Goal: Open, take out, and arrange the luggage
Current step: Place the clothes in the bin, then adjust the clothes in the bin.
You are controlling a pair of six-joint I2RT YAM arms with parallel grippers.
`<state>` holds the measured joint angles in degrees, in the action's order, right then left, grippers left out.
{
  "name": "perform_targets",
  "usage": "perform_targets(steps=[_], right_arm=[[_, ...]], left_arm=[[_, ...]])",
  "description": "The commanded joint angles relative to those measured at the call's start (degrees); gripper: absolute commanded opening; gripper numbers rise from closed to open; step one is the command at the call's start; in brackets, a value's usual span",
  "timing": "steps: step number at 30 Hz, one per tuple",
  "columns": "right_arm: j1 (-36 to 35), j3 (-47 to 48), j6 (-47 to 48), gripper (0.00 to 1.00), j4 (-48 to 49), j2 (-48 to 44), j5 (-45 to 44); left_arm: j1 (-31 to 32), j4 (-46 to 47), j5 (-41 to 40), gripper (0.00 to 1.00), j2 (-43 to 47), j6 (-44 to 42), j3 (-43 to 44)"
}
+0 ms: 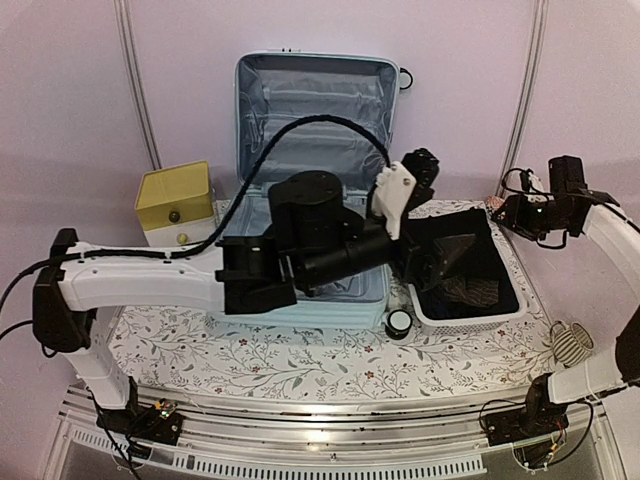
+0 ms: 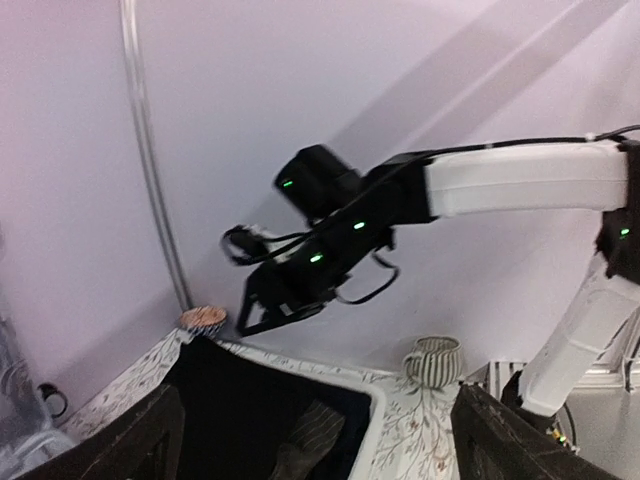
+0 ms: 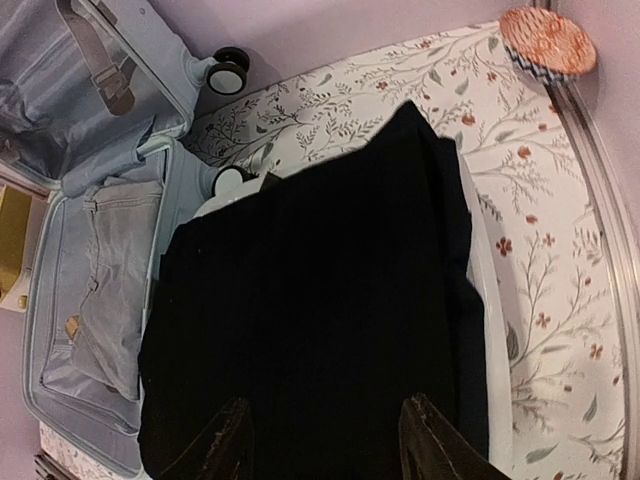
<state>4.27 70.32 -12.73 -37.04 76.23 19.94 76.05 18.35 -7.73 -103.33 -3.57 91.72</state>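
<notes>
The luggage (image 1: 315, 110) lies open at the back centre, its lid upright and grey lining showing; the right wrist view shows a pale folded cloth (image 3: 110, 270) in its base (image 3: 45, 330). A black garment (image 1: 465, 250) (image 3: 320, 270) (image 2: 240, 400) fills the white basket (image 1: 470, 318) to the right of the case. My left gripper (image 1: 435, 262) (image 2: 318, 395) reaches over the basket's left side, jaws wide open and empty. My right gripper (image 1: 520, 215) (image 3: 325, 405) hovers over the garment's far right part, jaws apart with nothing between them.
A yellow-topped drawer box (image 1: 175, 205) stands left of the case. A striped mug (image 1: 570, 345) (image 2: 433, 360) sits near the right edge. A small orange patterned bowl (image 3: 547, 40) (image 2: 203, 320) stands behind the basket. A dark striped item (image 1: 470, 290) (image 2: 310, 435) lies in the basket.
</notes>
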Motion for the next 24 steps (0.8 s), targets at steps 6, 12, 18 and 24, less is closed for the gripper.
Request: perform_targets(steps=[6, 12, 18, 24], right_arm=[[0.86, -17.09, -11.28, 0.54, 1.62, -14.04, -1.13], [0.88, -25.15, -14.68, 0.54, 6.54, -15.76, -3.48], [0.91, -28.11, -16.04, 0.52, 11.24, -14.73, -4.91], [0.91, -28.53, -17.4, 0.47, 15.33, -11.55, -3.99]], left_arm=[[-7.43, -9.45, -7.65, 0.95, 16.52, 8.22, -18.35], [-11.47, -12.53, -12.12, 0.95, 26.88, 10.2, -26.23], [-15.99, -17.47, -13.48, 0.96, 34.11, 13.76, -31.95], [-18.86, -19.24, -14.23, 0.96, 38.74, 15.15, -35.68]])
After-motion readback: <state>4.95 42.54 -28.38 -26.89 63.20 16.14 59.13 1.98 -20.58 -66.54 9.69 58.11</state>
